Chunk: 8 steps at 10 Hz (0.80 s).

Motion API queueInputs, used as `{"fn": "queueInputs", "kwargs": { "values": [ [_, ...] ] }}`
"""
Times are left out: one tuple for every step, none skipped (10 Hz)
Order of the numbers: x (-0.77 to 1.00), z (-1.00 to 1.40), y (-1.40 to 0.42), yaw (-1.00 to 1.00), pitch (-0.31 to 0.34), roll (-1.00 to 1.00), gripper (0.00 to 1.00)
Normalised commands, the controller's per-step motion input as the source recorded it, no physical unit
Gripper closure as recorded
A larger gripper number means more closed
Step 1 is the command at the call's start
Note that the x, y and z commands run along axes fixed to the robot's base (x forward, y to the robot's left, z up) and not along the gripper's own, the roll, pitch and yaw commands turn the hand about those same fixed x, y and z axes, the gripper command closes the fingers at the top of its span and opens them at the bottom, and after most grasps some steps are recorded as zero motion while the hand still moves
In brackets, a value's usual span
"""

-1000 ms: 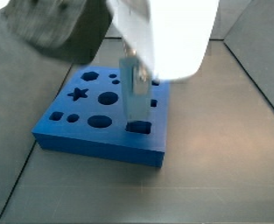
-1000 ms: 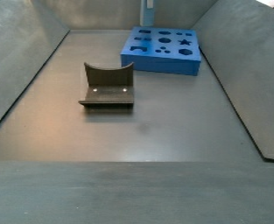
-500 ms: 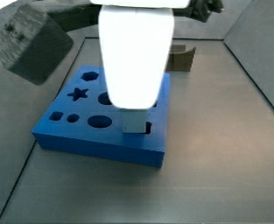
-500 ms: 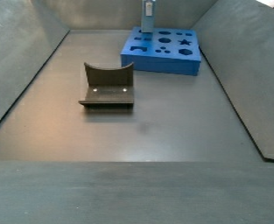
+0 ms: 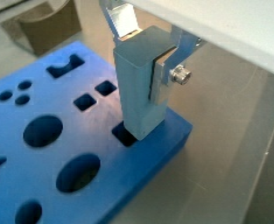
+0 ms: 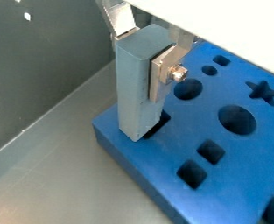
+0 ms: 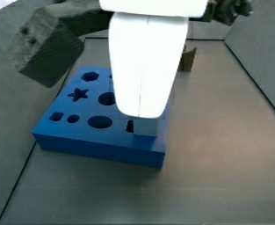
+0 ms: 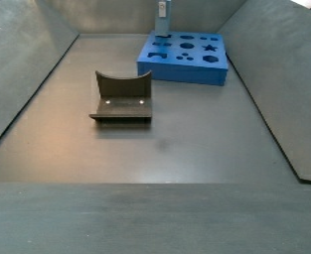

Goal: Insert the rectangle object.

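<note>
My gripper [image 5: 143, 54] is shut on the rectangle object [image 5: 142, 94], a slim pale blue-grey bar held upright; it also shows in a wrist view [image 6: 139, 87]. Its lower end is partly over, not in, the larger square hole [image 5: 125, 136] at a corner of the blue board [image 5: 57, 131]. One silver finger [image 5: 172, 66] with a screw presses its side. In a side view the white arm [image 7: 146, 57] hides most of the bar above the board [image 7: 98, 132]. In a side view the bar [image 8: 162, 18] stands at the board's [image 8: 185, 58] far corner.
The dark olive block with a U-shaped notch [image 8: 120, 96] lies on the grey floor well apart from the board. The board has star, round and small square holes [image 6: 233, 118]. Grey sloped walls [image 8: 25, 79] enclose the floor.
The arm has come lower over the board in a side view, covering more of the bar. The bar is still not in the corner hole.
</note>
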Motion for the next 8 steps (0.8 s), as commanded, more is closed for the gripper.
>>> {"fn": "queueInputs", "kwargs": {
  "values": [
    [-0.08, -0.31, 0.21, -0.63, 0.057, 0.06, 1.0],
    [-0.19, -0.24, 0.11, -0.45, 0.004, 0.0, 1.0],
    [-0.19, -0.25, 0.0, -0.17, 0.0, 0.0, 1.0],
    [-0.16, -0.26, -0.02, 0.0, 0.0, 0.0, 1.0],
    [-0.17, -0.32, -0.09, 0.19, 0.0, 0.0, 1.0],
    [0.0, -0.41, -0.13, 0.26, 0.026, 0.0, 1.0],
    [0.01, -0.5, -0.09, 0.27, 0.036, 0.0, 1.0],
    [0.05, -0.55, -0.07, 0.3, 0.043, 0.0, 1.0]
  ]
}}
